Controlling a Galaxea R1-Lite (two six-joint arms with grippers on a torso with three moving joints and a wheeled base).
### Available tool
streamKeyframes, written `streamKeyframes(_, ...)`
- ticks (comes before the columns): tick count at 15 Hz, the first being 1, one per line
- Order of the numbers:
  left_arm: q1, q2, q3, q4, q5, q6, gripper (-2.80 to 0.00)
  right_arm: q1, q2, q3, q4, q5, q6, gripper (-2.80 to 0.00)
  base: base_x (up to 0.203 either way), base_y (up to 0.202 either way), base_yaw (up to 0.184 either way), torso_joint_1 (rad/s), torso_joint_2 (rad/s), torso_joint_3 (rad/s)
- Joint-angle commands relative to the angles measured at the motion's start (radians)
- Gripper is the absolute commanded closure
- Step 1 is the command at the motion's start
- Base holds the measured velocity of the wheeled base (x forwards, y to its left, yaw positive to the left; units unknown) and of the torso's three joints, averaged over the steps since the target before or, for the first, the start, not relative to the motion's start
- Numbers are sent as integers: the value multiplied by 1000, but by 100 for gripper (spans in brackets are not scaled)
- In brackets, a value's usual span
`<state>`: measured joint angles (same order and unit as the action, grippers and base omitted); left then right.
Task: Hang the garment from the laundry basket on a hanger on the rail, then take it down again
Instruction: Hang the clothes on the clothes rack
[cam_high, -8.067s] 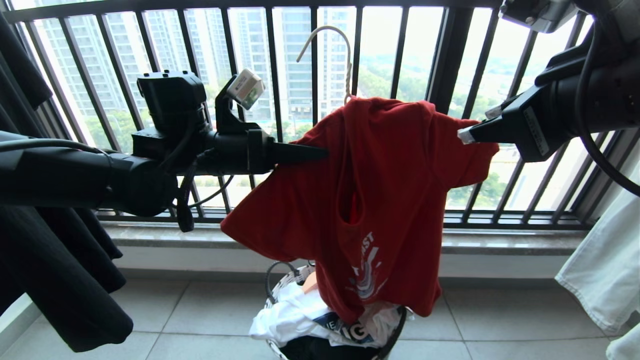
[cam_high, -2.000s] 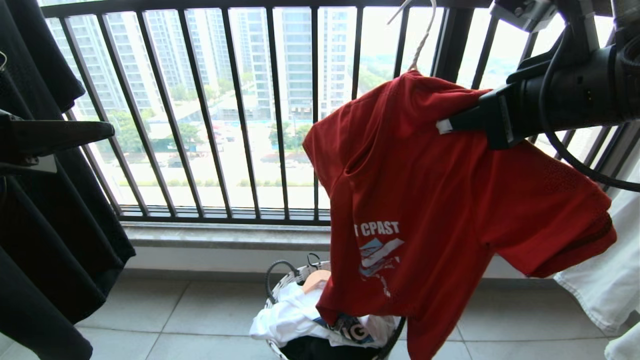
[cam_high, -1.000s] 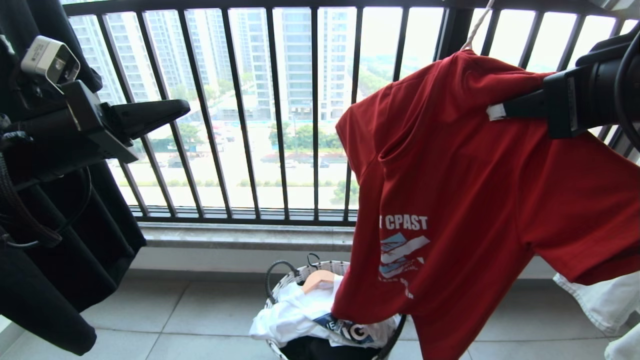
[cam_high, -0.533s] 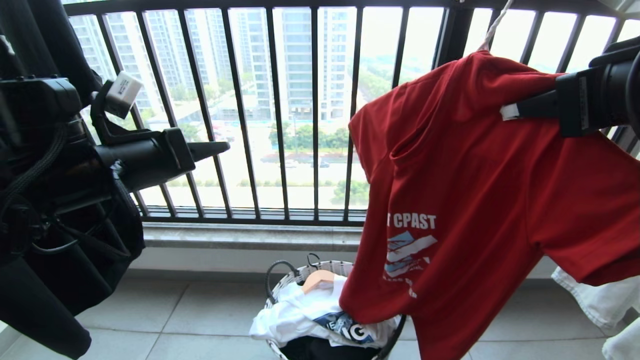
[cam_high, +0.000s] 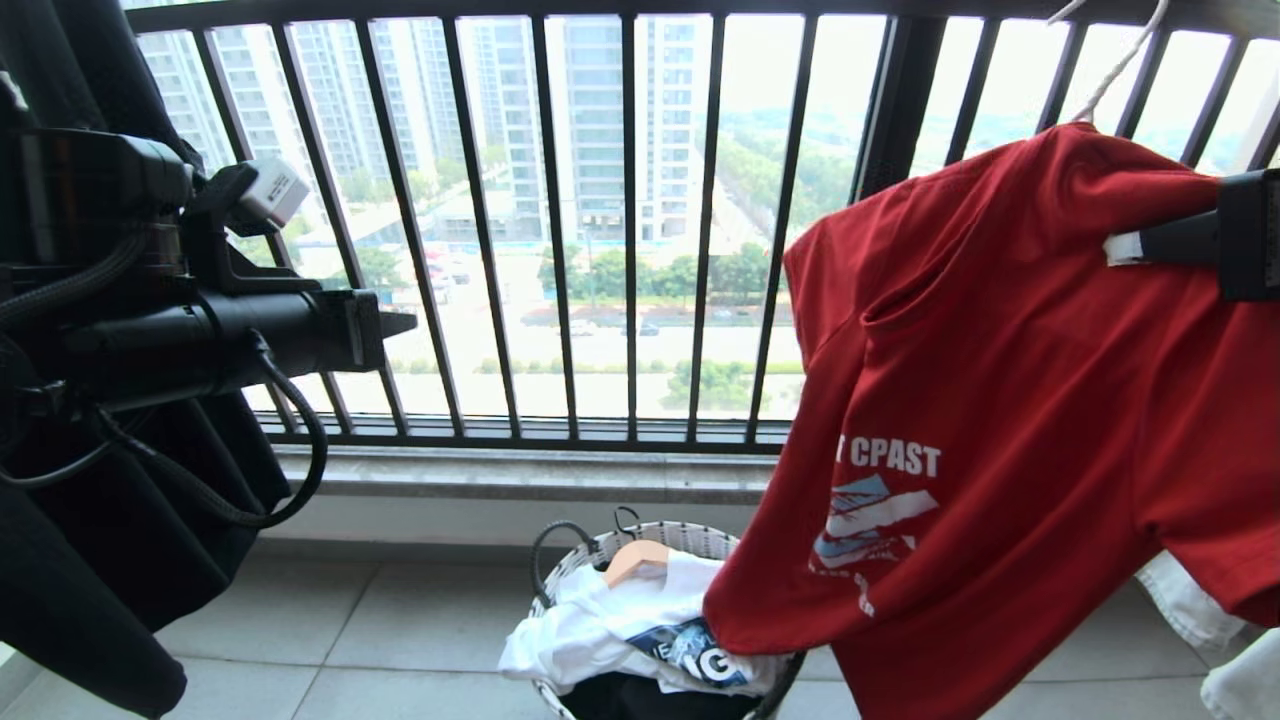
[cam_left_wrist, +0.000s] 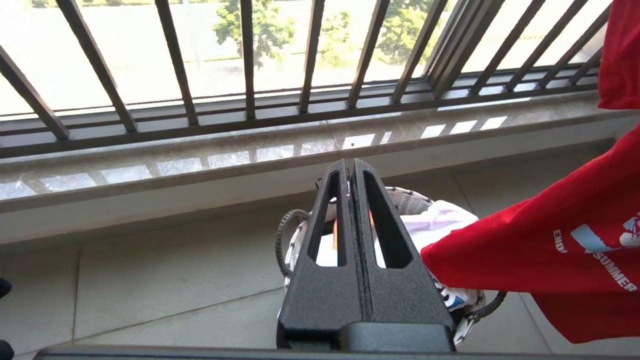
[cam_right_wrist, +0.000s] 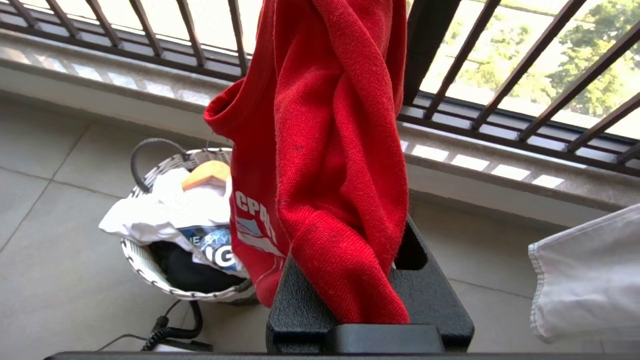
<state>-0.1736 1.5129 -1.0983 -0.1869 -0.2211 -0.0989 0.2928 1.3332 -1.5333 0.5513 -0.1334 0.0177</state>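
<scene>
The garment (cam_high: 1000, 400), a red T-shirt with white lettering, hangs on the white hanger (cam_high: 1118, 66), whose hook rises out of the top of the head view. My right gripper (cam_high: 1125, 247) is shut on the shirt's shoulder at the far right. In the right wrist view the red cloth (cam_right_wrist: 325, 150) drapes over the black fingers (cam_right_wrist: 430, 295) and hides their tips. The shirt's lower hem hangs over the laundry basket (cam_high: 690, 533) on the floor. My left gripper (cam_high: 408, 322) is shut and empty at the left, away from the shirt; it points right, about level. The rail is out of view.
The dark barred window railing (cam_high: 630, 220) and stone sill (cam_high: 520, 475) run behind. Black garments (cam_high: 120, 540) hang at the left, a pale one (cam_high: 1190, 600) at the right. The basket holds white and black clothes and a wooden hanger (cam_high: 635, 560). A cable (cam_right_wrist: 170, 332) lies beside it.
The right gripper has carried the red shirt and its hanger to the right. The left gripper has rolled, sunk a little and now points level; it stays shut.
</scene>
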Motion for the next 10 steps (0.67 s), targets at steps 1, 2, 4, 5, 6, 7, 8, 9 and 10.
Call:
streamKeyframes(1, 0, -13, -2, 0, -1, -1, 0, -4, -24, 27, 3, -44, 13, 0, 0, 0, 0, 0, 0, 0)
streamKeyframes(2, 0, -14, -2, 0, -1, -1, 0, -4, -39, 34, 3, -47, 16, 0, 0, 0, 0, 0, 0, 0)
streamKeyframes(4, 2, -13, -2, -1, 0, -1, 0, -5, -76, 52, 3, -46, 16, 0, 0, 0, 0, 0, 0, 0)
streamKeyframes(5, 2, -13, -3, -2, 1, -1, 0, -5, -97, 63, 2, -46, 15, 0, 0, 0, 0, 0, 0, 0)
streamKeyframes(6, 2, -13, -3, -2, 0, -1, 0, -5, -112, 73, 3, -47, 13, 0, 0, 0, 0, 0, 0, 0)
streamKeyframes(7, 2, -11, -3, -2, 0, -1, 0, -6, -128, 82, 3, -47, 13, 0, 0, 0, 0, 0, 0, 0)
streamKeyframes(8, 2, -12, -3, -2, 0, -1, 0, -5, -146, 98, 3, -46, 13, 0, 0, 0, 0, 0, 0, 0)
streamKeyframes(9, 2, -13, -5, -2, 1, -1, 0, -5, -166, 121, 3, -47, 14, 0, 0, 0, 0, 20, -137, -125)
streamKeyframes(10, 2, -13, -5, -2, 2, -1, 0, -5, -191, 152, 3, -47, 14, 0, 0, 0, 0, 29, -91, -231)
